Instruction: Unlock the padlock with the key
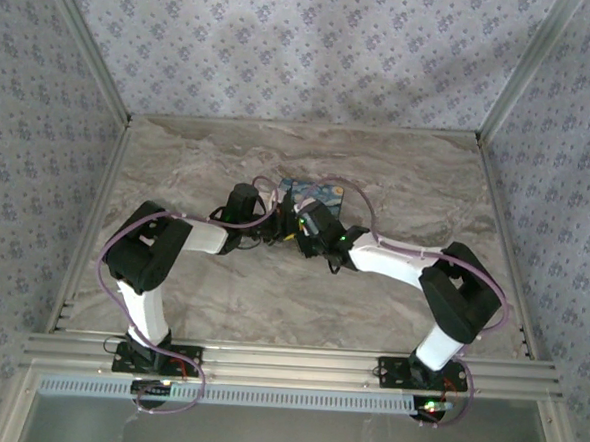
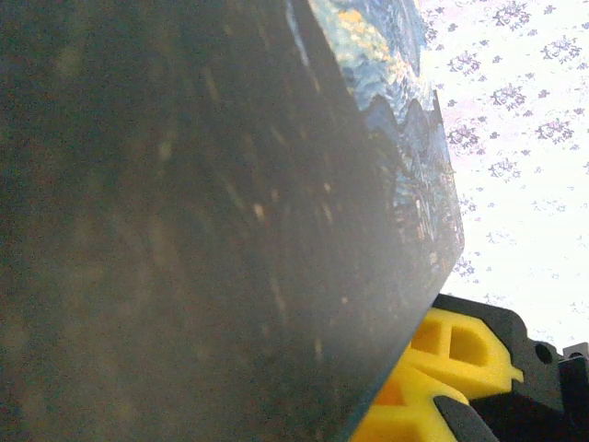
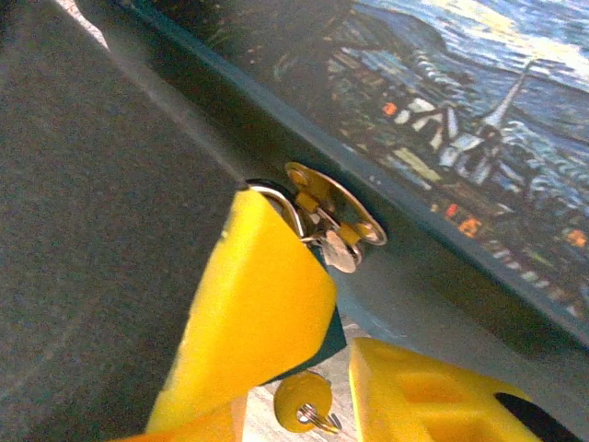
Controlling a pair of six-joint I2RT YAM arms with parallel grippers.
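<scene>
The padlock [image 3: 329,333] hangs by its thin silvery shackle [image 3: 279,197] from a brass hasp [image 3: 337,215] on the starry-night box [image 3: 460,120]. Most of its dark blue body is hidden behind a yellow finger [image 3: 258,313] of my left gripper. The key [image 3: 304,401], with a round yellow head and a wire ring, sticks out below the padlock, between my right gripper's fingers. The right gripper is open, with a gap between the key and its fingers. My left gripper [image 1: 244,204] is shut on the padlock's body; one of its fingers [image 2: 456,354] shows past the box's dark side [image 2: 202,239].
The box stands mid-table on the marble-patterned top [image 1: 220,297], with both arms converging on its near side. Patterned walls [image 1: 316,42] and metal frame rails [image 1: 286,361] enclose the table. Open tabletop lies to the left, right and behind the box.
</scene>
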